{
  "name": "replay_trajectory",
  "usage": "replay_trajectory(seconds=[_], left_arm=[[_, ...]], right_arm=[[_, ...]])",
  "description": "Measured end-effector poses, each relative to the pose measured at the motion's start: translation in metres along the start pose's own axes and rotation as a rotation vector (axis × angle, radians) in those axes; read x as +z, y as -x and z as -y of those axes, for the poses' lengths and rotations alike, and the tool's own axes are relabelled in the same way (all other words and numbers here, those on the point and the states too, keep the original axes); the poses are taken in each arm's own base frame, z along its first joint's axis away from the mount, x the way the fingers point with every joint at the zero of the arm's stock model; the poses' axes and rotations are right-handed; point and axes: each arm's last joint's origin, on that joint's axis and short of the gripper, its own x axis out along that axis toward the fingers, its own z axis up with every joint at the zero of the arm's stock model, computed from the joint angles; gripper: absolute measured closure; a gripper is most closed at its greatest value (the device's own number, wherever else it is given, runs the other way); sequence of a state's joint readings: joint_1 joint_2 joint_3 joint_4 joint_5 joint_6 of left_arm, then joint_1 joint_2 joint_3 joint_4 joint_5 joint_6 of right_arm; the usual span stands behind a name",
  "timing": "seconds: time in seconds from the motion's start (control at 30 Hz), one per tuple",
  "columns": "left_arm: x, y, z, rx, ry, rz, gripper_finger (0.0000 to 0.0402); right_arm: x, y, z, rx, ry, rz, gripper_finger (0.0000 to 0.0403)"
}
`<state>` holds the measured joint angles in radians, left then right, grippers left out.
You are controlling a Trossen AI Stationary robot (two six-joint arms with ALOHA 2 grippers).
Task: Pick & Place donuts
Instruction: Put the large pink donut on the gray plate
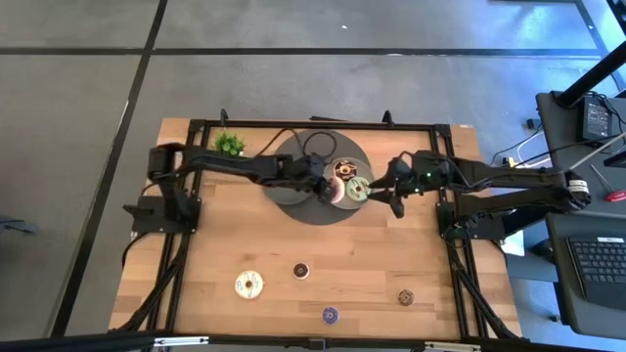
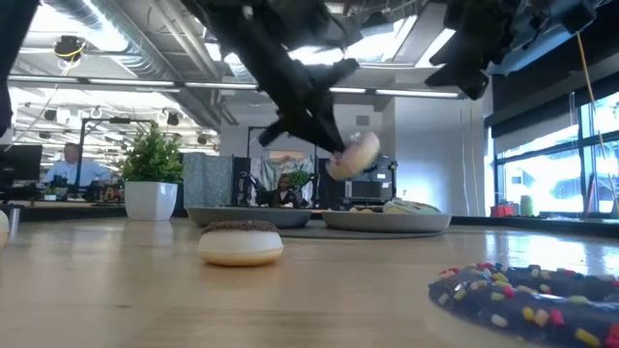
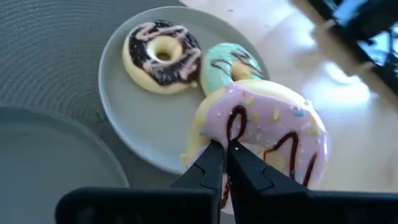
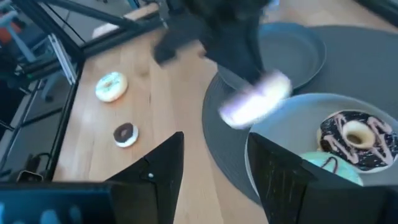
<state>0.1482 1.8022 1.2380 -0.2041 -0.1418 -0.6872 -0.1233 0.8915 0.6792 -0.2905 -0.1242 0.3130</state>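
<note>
Just then the left end effector (image 3: 225,163) was clamped on the pink-frosted donut (image 3: 267,134), held above the near rim of the grey plate (image 3: 146,118) at frame centre, beside the chocolate donut (image 3: 163,55) and green donut (image 3: 231,62); the right end effector (image 4: 214,165) hovered open nearby.

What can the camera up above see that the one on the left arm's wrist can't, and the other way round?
Only the top view shows the four donuts out on the bare table, like the cream donut, plus the potted plant and the right gripper. Only the wrist view shows the left gripper pinching the pink donut by its edge, and its sprinkles. Both show the plate with the chocolate donut and green donut.
</note>
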Motion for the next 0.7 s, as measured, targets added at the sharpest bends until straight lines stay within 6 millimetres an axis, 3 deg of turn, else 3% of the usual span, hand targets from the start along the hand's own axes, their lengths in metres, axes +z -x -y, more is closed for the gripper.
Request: replay_trajectory(seconds=[0.27, 0.7], left_arm=[[0.010, -0.043, -0.004, 0.059, -0.041, -0.092, 0.0394], [0.008, -0.050, -0.008, 0.135, -0.042, -0.082, 0.0384]], right_arm=[[0.001, 0.009, -0.002, 0.010, -0.025, 0.027, 0.0224], [-0.001, 0.008, -0.001, 0.003, -0.047, 0.009, 0.0224]])
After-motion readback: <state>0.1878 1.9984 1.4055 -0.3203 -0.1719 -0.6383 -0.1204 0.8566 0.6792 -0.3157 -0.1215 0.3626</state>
